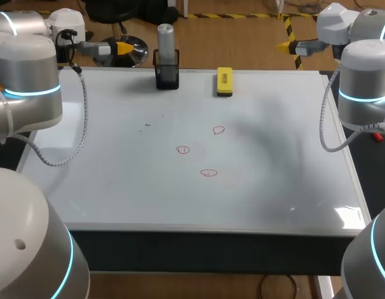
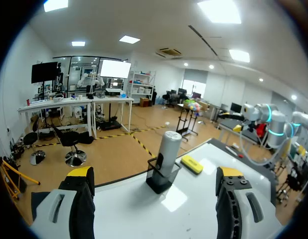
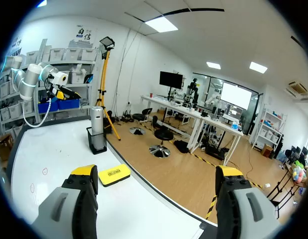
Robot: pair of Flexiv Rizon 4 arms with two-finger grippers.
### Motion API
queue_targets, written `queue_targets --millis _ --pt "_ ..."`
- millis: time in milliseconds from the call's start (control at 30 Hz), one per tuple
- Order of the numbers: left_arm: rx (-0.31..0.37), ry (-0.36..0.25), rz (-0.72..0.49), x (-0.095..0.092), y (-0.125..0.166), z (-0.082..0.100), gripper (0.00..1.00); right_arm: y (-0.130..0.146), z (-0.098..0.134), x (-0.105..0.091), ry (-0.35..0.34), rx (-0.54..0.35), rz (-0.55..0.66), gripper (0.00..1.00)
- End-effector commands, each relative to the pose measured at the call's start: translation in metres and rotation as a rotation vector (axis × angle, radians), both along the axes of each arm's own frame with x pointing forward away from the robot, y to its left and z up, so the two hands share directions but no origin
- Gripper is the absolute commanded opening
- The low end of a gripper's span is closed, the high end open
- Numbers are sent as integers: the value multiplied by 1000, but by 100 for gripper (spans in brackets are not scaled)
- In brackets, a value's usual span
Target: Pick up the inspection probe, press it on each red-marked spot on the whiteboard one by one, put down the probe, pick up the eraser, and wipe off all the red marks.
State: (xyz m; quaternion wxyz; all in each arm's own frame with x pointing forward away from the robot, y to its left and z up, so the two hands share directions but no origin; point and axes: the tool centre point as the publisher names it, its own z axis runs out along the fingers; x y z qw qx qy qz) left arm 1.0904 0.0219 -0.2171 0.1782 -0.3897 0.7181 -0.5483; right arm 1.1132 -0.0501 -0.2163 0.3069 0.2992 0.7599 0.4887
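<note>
Probe (image 2: 169,148) upright in holder (image 2: 160,182), ahead of spread left claw (image 2: 155,174); right claw (image 3: 156,173) spread.

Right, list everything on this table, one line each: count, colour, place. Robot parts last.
whiteboard: 1, white, covering the table top
inspection probe: 1, silver-grey, upright in the holder
holder: 1, black, at the board's far edge
eraser: 1, yellow, flat at the far edge, right of the holder
red marks: 3, red, small circles near the board's middle
left gripper: 1, yellow-tipped, open, past the far left corner
right gripper: 1, yellow-tipped, open, past the far right corner
</note>
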Motion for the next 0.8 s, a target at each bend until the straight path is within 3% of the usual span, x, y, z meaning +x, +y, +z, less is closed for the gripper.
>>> queue_targets --millis 33,300,533,800 --pt "-20 -19 -37 1 1 -1 100 0 0 0 3 -2 0 100" --pt "-56 -107 -197 24 0 9 100 0 0 0 3 -2 0 100" --pt "-128 -201 -425 52 -9 14 100 0 0 0 3 -2 0 100" --pt "-177 -258 -570 75 -21 15 100 0 0 0 3 -2 0 100"
